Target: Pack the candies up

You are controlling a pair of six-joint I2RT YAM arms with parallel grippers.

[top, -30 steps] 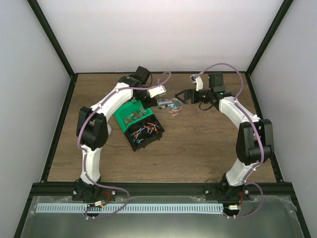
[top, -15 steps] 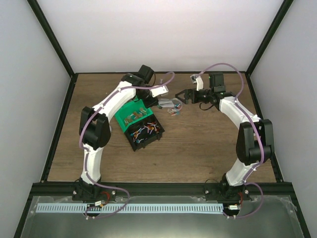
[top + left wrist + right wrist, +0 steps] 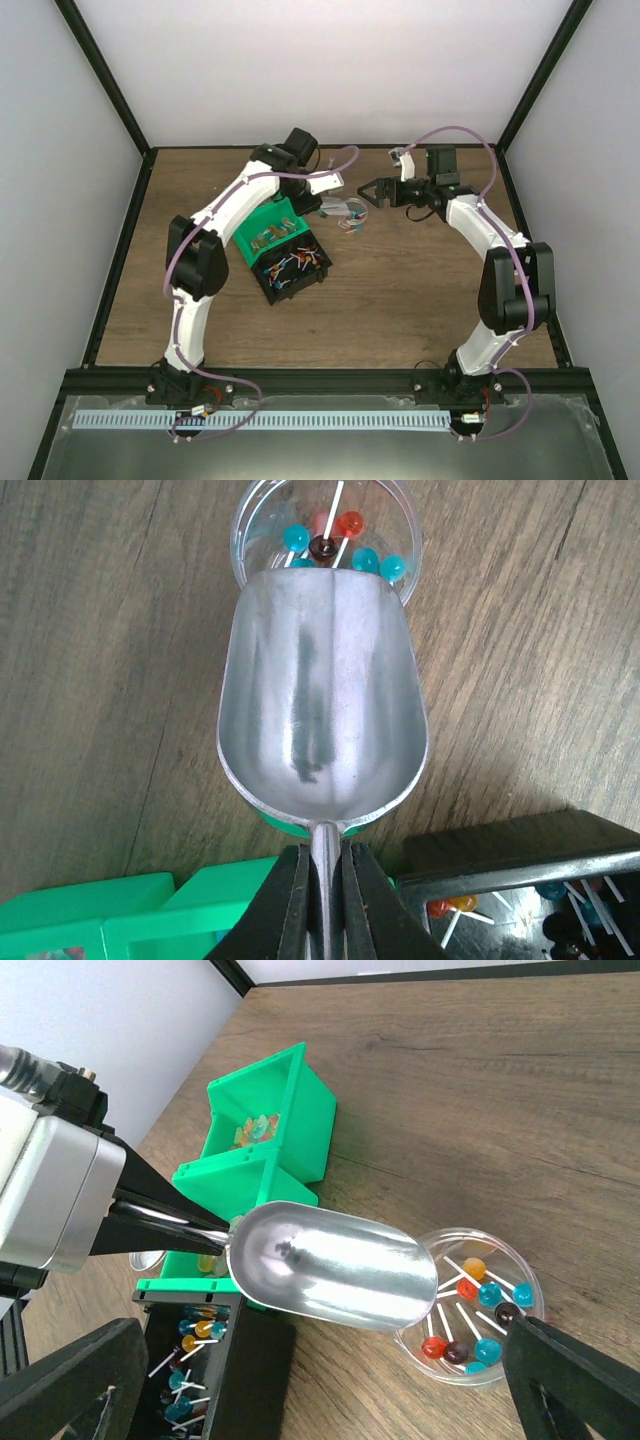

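Note:
My left gripper [image 3: 323, 865] is shut on the thin handle of a metal scoop [image 3: 322, 700]. The scoop's bowl is empty and hangs over a clear round cup [image 3: 250, 520] that holds several candies [image 3: 349, 524] on white sticks, in red, blue, orange and dark colours. More candies [image 3: 190, 1345] lie in the black bin [image 3: 225, 1400]. My right gripper [image 3: 325, 1335] stands open, above and just to the right of the cup [image 3: 455, 1235], holding nothing. From above, the scoop [image 3: 340, 208] and cup [image 3: 350, 224] sit between the left gripper [image 3: 320, 207] and the right gripper [image 3: 366, 192].
A green bin [image 3: 262, 226] with duller pieces stands against the black bin [image 3: 292, 268], left of the cup. The green bin [image 3: 270, 1110] has a divider wall. Black frame rails border the wooden table [image 3: 420, 290].
The left arm has swung a little to the right, keeping the scoop nearly in place over the cup. The right arm has edged slightly back and stays open.

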